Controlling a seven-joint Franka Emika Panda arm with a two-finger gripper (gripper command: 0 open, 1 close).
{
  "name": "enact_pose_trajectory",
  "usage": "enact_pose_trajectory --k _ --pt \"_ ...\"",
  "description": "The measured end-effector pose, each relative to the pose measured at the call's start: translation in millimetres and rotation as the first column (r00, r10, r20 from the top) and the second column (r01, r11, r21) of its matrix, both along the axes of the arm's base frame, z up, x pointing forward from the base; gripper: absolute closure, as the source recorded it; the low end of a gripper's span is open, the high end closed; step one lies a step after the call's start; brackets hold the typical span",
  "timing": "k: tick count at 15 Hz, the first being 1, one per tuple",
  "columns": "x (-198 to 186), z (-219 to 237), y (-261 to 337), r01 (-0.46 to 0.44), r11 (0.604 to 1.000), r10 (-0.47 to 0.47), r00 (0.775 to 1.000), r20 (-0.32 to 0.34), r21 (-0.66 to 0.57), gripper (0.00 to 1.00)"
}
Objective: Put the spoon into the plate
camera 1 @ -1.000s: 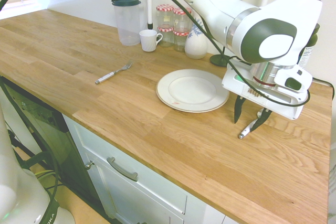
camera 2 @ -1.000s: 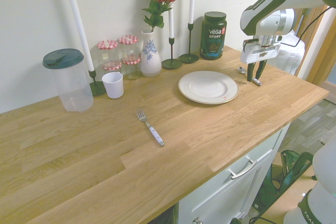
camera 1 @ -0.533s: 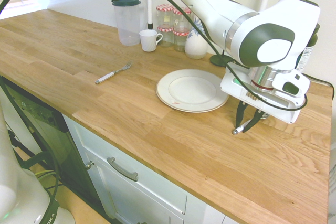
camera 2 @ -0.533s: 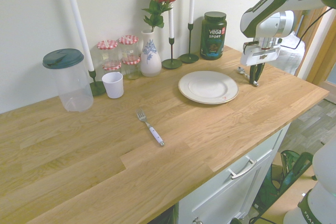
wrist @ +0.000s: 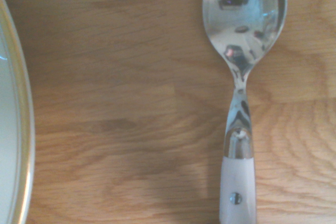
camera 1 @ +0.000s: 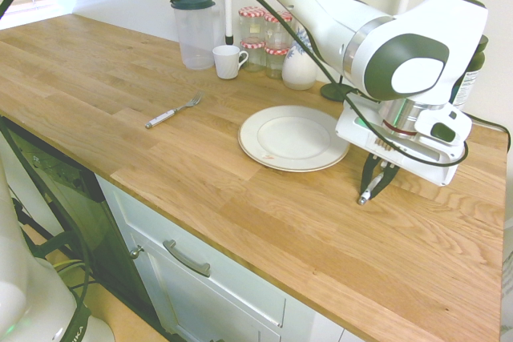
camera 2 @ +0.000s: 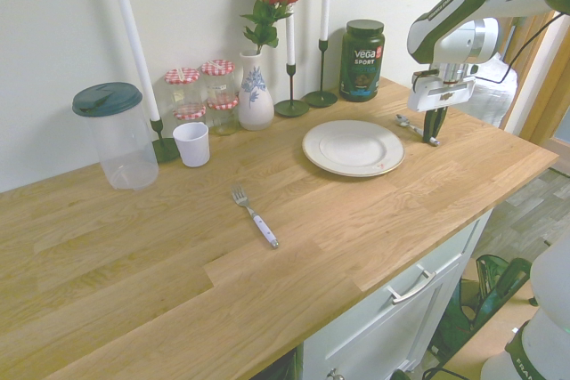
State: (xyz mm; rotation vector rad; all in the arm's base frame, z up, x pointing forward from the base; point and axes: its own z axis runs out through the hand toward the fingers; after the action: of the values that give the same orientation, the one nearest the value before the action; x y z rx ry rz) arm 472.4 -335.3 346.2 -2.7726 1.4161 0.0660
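Beside round white ceramic plate (camera 1: 293, 138), on wooden surface (camera 1: 160, 158): small white-handled silver teaspoon (camera 1: 368, 192), fingers (camera 1: 375, 183) clamped on its handle. Grasp done; lift and placing in plate left.

Gripper (camera 1: 375, 188) jaws were wide open a second ago, straddling the spoon (camera 1: 369, 192) handle on the counter; now pinched shut on it. Spoon got dragged in the squeeze: in the first exterior view its handle end sits nearer the plate (camera 1: 293, 138) than before, and the handle is less slanted. In the second exterior view the spoon (camera 2: 413, 125) lies swung round under the fingers.
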Motion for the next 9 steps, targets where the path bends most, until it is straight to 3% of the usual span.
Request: enact_pose_trajectory --k 5,9 --pt "-1.2 85.3 31.9 -0.053 0.999 0.054 0.993 0.108 -0.014 1.00" --pt "-1.6 84.2 128.1 -0.153 0.988 0.155 0.984 0.091 -0.033 1.00"
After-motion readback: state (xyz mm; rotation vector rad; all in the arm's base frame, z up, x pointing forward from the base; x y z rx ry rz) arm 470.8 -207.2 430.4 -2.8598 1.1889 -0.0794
